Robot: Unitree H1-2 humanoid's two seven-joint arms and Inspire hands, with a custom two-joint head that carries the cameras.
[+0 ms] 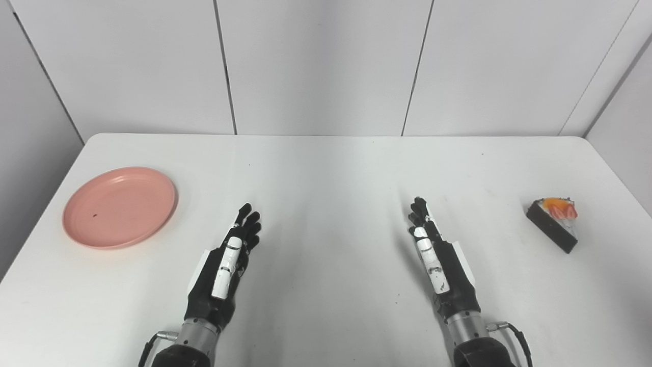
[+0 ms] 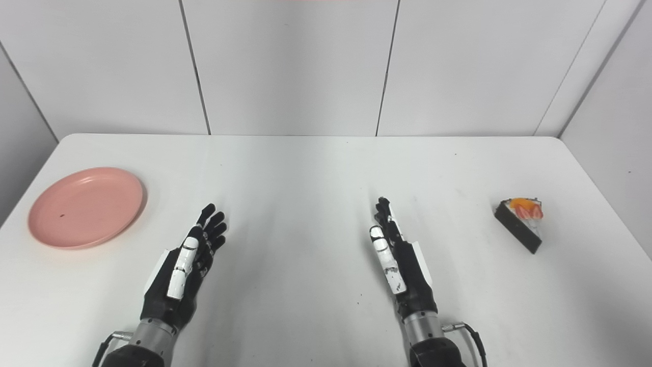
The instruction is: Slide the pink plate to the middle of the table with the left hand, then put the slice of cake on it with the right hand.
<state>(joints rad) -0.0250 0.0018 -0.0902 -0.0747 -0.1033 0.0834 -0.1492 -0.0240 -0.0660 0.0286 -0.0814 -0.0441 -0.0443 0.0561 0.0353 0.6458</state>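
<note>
Two robot hands hover over a white table (image 1: 326, 168), the left hand (image 1: 224, 270) and right hand (image 1: 439, 257) both empty, fingers extended. A pink plate (image 1: 119, 206) sits far left; a dark cake slice (image 1: 554, 223) topped with fruit lies far right.

The plate (image 1: 119, 206) is plain salmon pink with one tiny dark speck, the cake slice (image 1: 554, 223) dark brown topped with white, orange and red, both hands (image 1: 226, 270) (image 1: 440, 260) black with white strips — all on a white counter (image 1: 331, 178) before pale grey wall panels (image 1: 321, 66).
</note>
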